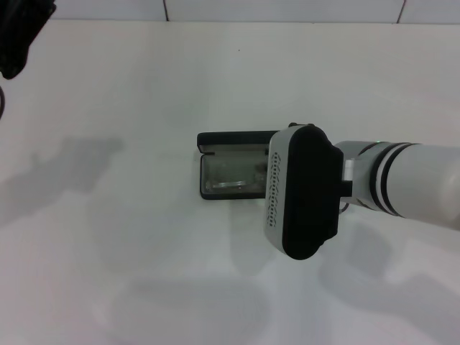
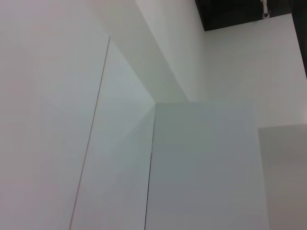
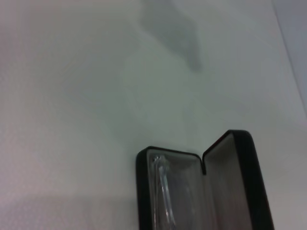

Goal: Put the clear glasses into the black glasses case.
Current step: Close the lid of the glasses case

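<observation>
The black glasses case (image 1: 215, 144) lies open at the middle of the white table, its lid standing up at the far side. The clear glasses (image 1: 233, 180) lie inside its grey-lined tray. In the right wrist view the case (image 3: 242, 172) shows with its lid raised, and the glasses (image 3: 165, 191) rest in the tray. My right arm reaches in from the right, and its wrist housing (image 1: 302, 190) hangs above the case's right end and hides it. The right fingers do not show. My left arm (image 1: 21, 36) is parked at the far left corner.
The white table (image 1: 144, 273) stretches all around the case. A tiled wall runs along its far edge. The left wrist view holds white wall panels (image 2: 201, 163) and a black object at the top right.
</observation>
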Robot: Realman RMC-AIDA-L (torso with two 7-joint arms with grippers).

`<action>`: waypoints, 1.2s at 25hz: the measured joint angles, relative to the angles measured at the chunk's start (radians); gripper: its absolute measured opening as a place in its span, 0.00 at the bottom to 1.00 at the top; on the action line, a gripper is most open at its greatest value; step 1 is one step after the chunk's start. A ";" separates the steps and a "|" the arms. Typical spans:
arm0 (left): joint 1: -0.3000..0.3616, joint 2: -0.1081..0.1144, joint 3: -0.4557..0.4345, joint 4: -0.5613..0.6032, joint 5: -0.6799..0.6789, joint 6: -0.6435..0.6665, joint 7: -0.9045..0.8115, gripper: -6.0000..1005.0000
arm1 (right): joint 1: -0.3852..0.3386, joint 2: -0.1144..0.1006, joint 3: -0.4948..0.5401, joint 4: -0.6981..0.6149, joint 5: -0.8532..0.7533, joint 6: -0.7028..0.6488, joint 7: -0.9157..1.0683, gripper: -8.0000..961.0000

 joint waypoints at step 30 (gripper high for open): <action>-0.096 -0.011 0.001 0.016 0.248 -0.079 0.006 0.09 | -0.314 -0.034 1.112 -0.302 1.228 -0.505 -0.340 0.17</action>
